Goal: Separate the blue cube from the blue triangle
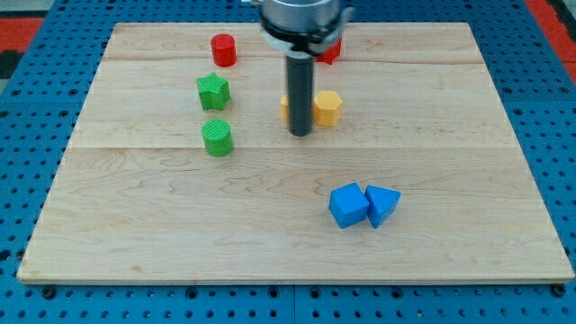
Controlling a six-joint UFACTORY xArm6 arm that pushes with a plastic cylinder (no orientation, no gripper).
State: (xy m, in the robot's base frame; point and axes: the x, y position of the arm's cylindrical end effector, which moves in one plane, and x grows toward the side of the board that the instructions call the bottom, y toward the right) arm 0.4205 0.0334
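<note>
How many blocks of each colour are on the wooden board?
Red: 2, a cylinder and a block partly hidden behind the arm.
Green: 2, a star and a cylinder.
Yellow: 2, a hexagon and a block mostly behind the rod.
Blue: 2, a cube and a triangle.
Total: 8

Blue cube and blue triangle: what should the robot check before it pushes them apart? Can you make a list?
1. Blue cube and blue triangle located, near the view's bottom right: ok.
2. Are they separated? They touch side by side: not ok.
3. My tip next to the cube? It sits well above the pair, toward the view's top, beside the yellow blocks: not ok.
4. Board between tip and cube free of blocks: ok.
5. Room on the wooden board to slide the cube toward the view's left: ok.
6. Is the tip touching a yellow block? Cannot tell.
</note>
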